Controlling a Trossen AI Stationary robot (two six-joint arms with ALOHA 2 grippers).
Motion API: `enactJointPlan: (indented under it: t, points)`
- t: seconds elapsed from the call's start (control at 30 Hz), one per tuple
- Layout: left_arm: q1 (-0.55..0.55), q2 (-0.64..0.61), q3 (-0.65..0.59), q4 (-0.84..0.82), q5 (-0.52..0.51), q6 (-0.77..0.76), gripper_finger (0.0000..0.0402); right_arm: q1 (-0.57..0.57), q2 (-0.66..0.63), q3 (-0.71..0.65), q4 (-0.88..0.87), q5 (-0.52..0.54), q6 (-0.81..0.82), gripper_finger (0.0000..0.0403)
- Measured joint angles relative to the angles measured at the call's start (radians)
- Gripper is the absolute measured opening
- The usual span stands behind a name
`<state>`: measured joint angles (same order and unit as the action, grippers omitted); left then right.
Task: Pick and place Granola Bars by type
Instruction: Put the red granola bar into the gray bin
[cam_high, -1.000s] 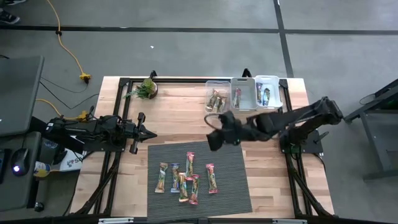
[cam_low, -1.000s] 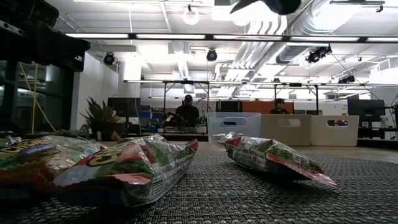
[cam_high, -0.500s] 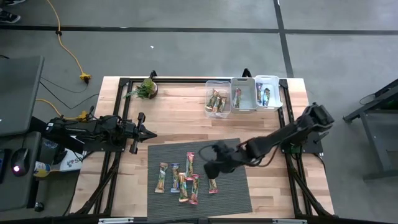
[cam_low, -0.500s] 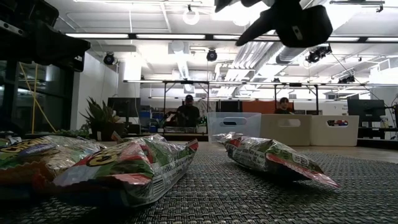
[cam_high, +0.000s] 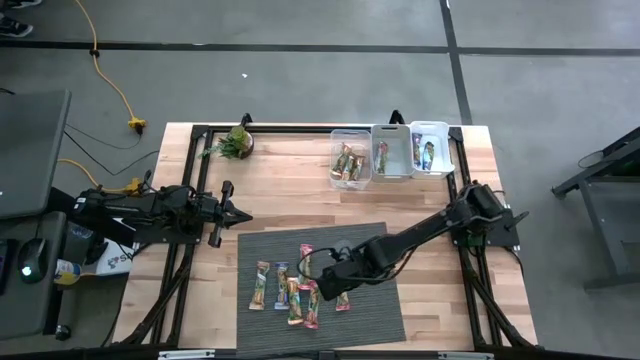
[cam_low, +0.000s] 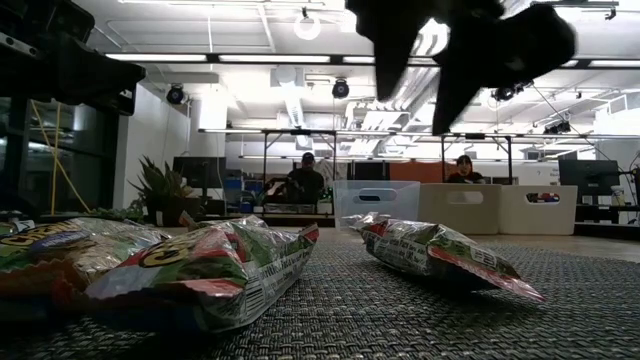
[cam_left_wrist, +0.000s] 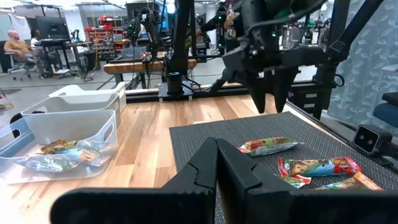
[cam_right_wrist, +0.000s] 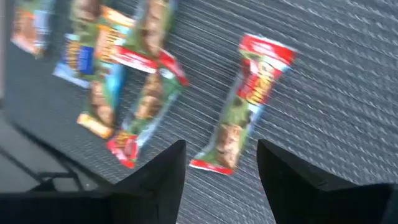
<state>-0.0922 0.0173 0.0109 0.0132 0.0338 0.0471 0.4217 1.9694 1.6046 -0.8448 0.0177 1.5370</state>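
Dark woven mat (cam_high: 370, 245) covers the near half of your table, and the loose bars (cam_high: 300, 285) lie on it in a small cluster, some overlapping, so each one has to be picked off singly. Your right gripper (cam_high: 338, 272) hangs over the cluster's 3 o'clock edge with its fingers spread, and its wrist view shows a red-ended bar (cam_right_wrist: 249, 106) lying alone between the two fingers (cam_right_wrist: 155, 180); I judge this the chosen target because nothing touches it and the fingers can straddle its narrow width. At 1 o'clock on the table stand three bins (cam_high: 391, 152), each already holding bars of one kind, which is why they sit side by side within the right arm's reach. Your left gripper (cam_high: 228, 211) waits at 9 o'clock, off the mat, fingers pressed together. The potted plant (cam_high: 236, 142) at 11 o'clock plays no part.
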Motion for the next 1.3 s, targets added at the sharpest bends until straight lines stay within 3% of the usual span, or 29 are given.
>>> enactJointPlan:
  t: [0.23,1.3]
  points:
    - [0.0,0.0,0.0,0.0,0.0,0.0,0.0001,0.0,0.041,0.011,-0.003,-0.01,0.079,0.018]
    - [0.0,0.0,0.0,0.0,0.0,0.0,0.0001,-0.047,0.196,0.009,0.043,-0.075,0.033,0.018]
